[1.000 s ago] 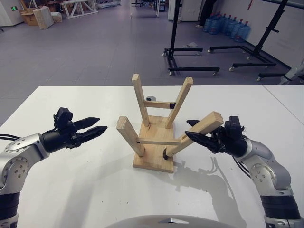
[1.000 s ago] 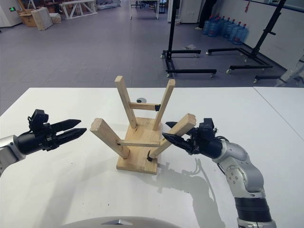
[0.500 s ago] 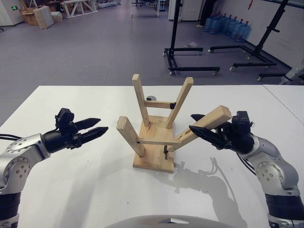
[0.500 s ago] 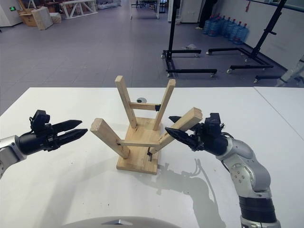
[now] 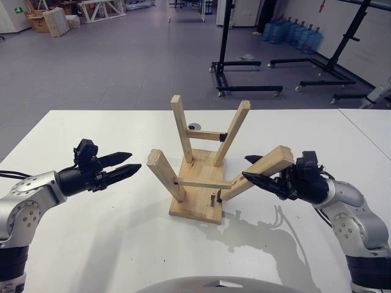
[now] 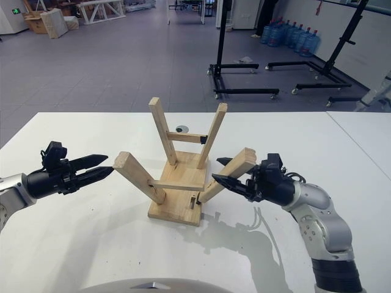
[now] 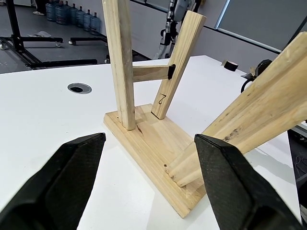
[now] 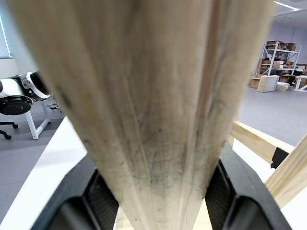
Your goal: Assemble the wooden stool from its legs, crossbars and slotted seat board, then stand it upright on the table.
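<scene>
Bright, even indoor light all over. The white table [image 5: 91,244] comes out very light, and the glare on it is only mild. The stool [image 5: 201,182] and right arm [image 5: 351,223] drop soft grey shadows [image 5: 256,223] toward the near edge, so the light sits above and a bit beyond. The floor [image 5: 122,55] behind has a faint sheen. In the left wrist view the black fingers [image 7: 57,191] of the left gripper [image 7: 149,143] are nearly silhouettes.

You have the pale wooden stool [image 5: 201,182] upside down on the table [image 5: 91,244], seat board [image 5: 192,210] flat, near-right leg [image 5: 259,172] leaning outward.
</scene>
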